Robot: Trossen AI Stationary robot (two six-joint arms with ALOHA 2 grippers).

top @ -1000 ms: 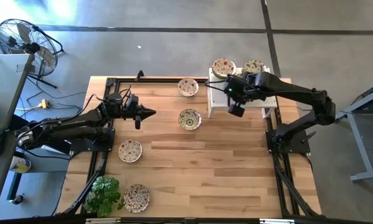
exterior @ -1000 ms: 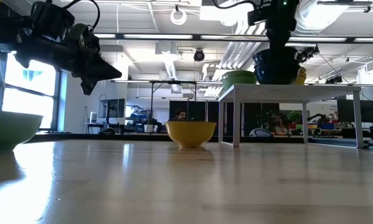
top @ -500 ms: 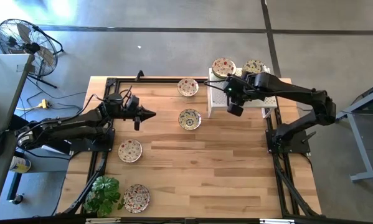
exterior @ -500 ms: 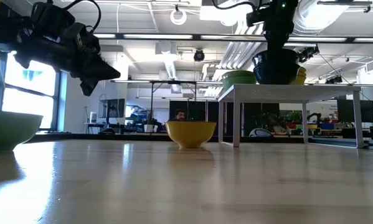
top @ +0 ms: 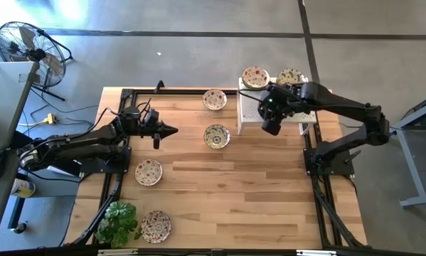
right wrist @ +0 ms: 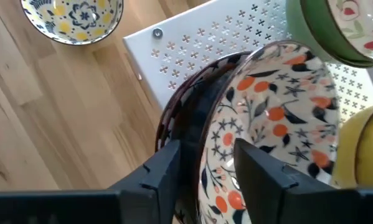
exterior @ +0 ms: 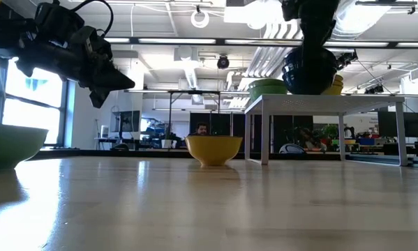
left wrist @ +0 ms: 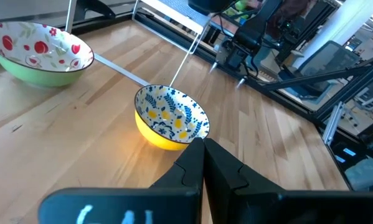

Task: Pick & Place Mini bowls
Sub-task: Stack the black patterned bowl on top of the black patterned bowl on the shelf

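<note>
My right gripper (top: pixel 271 122) is above the white perforated stand (top: pixel 249 108) and is partly open around the rim of a mini bowl (right wrist: pixel 267 106), dark outside with orange flowers inside. In the low view this bowl (exterior: pixel 310 70) sits tilted at the stand's top; whether it touches the stand I cannot tell. Two stacks of mini bowls (top: pixel 255 77) (top: pixel 291 76) rest on the stand's far side. My left gripper (top: pixel 166 130) is shut and hovers over the table's left part, pointing at a yellow-and-blue bowl (left wrist: pixel 172 118) that stands on its base. My right gripper has let go of the dark bowl's rim (right wrist: pixel 202 134). One finger (right wrist: pixel 167 168) is outside the wall and the other finger (right wrist: pixel 261 168) is inside. It comes from above, pointing down. The bowl rests tilted below the gripper on another dark bowl on the stand.
Other mini bowls stand on the wooden table: one near the far edge (top: pixel 214 99), one near the left arm (top: pixel 148 171), one at the near-left corner (top: pixel 156 225) beside a green plant (top: pixel 119 220). A black frame (top: pixel 127 94) borders the table.
My right gripper has turned and tipped above the stand, and the dark bowl it has let go of now sits more tilted than before.
</note>
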